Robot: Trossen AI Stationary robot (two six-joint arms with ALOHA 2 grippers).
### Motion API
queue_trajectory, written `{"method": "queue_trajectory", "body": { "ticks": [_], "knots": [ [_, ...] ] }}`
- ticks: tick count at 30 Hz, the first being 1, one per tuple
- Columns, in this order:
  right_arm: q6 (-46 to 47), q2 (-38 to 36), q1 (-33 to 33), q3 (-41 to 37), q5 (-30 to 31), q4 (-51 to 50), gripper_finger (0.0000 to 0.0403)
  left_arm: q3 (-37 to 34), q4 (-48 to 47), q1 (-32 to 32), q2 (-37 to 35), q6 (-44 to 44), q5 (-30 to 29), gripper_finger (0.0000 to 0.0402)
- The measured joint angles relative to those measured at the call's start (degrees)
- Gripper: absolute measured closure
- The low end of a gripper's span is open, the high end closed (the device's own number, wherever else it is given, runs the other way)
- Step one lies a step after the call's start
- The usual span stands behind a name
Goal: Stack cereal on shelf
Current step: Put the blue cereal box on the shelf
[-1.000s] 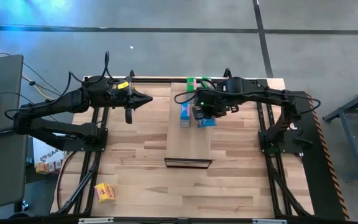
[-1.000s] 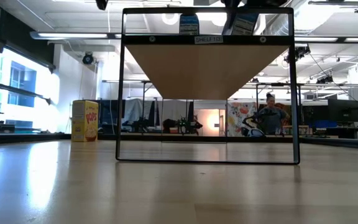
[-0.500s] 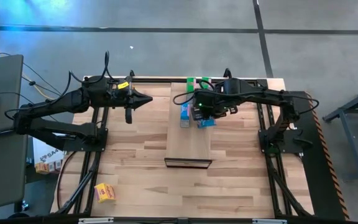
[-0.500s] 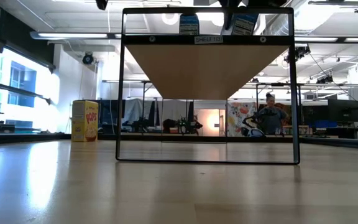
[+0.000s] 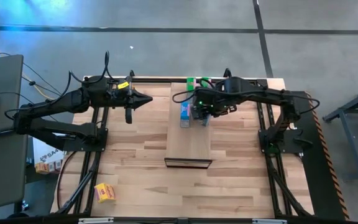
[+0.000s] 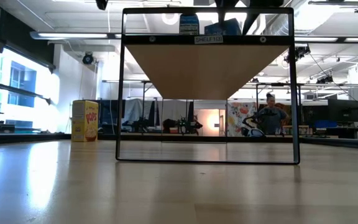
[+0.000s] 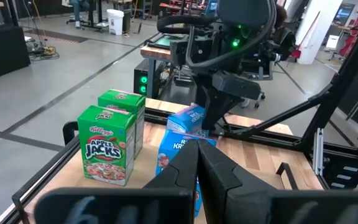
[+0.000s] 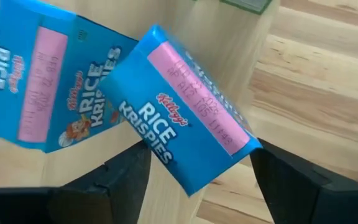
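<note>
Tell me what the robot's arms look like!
Both arms are dark, nearly black, built from jointed tube-like segments with thin black cables looping along them. The left arm wears a small yellow tag near its wrist and ends in a pointed tool. The right arm shows little green lights glowing by its tool, whose two flat black fingers look blocky.

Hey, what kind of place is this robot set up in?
Probably a robotics lab or workshop: concrete floor, workbenches and monitors behind the wooden table, a person at a distant bench, and a test shelf holding cereal boxes.
</note>
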Motion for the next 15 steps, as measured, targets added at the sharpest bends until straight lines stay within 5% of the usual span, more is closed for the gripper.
{"method": "queue_trajectory", "body": {
  "ticks": [15],
  "knots": [
    [-3.4,-5.6,0.1,0.0,-3.8,0.7,0.0144,0.0,-0.2,0.0,0.0,0.4,-0.1,0.0402]
  ]
}}
